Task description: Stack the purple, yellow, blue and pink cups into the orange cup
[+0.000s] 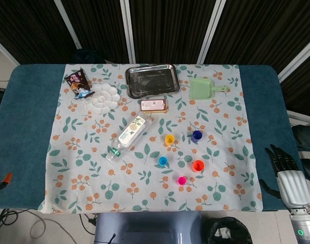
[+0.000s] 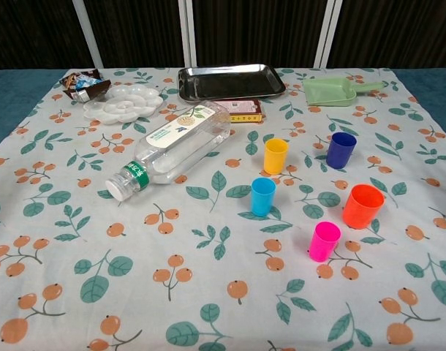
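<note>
Five small cups stand upright and apart on the floral cloth: purple, yellow, blue, orange and pink. My right hand hovers off the table's right edge in the head view, fingers spread, holding nothing, well right of the cups. The chest view shows no hand. My left hand just shows at the left edge of the head view.
A clear plastic bottle lies on its side left of the cups. Behind are a metal tray, a white palette, a snack packet, a flat box and a green dustpan.
</note>
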